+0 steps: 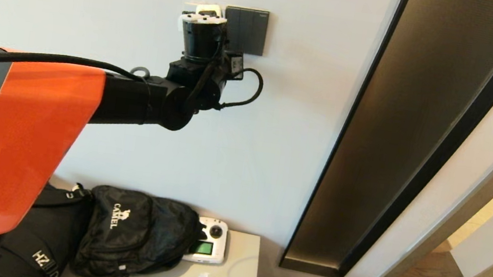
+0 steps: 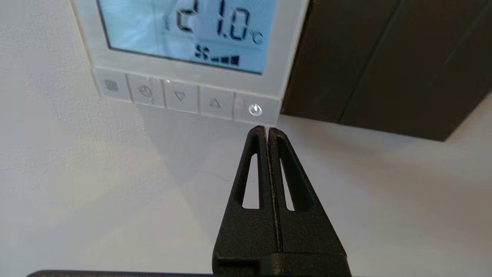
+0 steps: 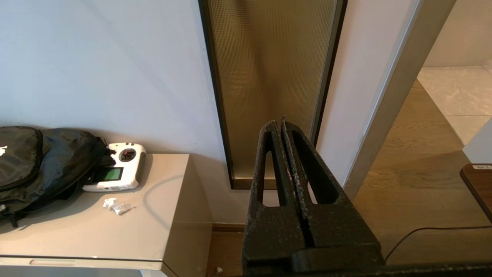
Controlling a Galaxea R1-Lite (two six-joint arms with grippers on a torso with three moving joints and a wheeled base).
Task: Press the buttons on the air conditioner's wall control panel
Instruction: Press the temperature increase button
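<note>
Wall control panel (image 2: 184, 50), top centre of the left wrist frame, display lit. Left gripper (image 2: 266, 130), fingers pressed together and holding nothing, tips just under the power button (image 2: 255, 110) at the row's right end. Advise nudging up slightly, then pushing straight in. Right gripper (image 3: 281, 124) idle, closed, empty.

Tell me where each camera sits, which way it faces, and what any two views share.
Head: looks forward at the wall; left arm raised to the control panel.
Left wrist: behind the shut left pincer, just below the power button.
Right wrist: behind the shut right pincer, facing the glass strip.
Shared by head and right wrist: backpack, remote controller.
</note>
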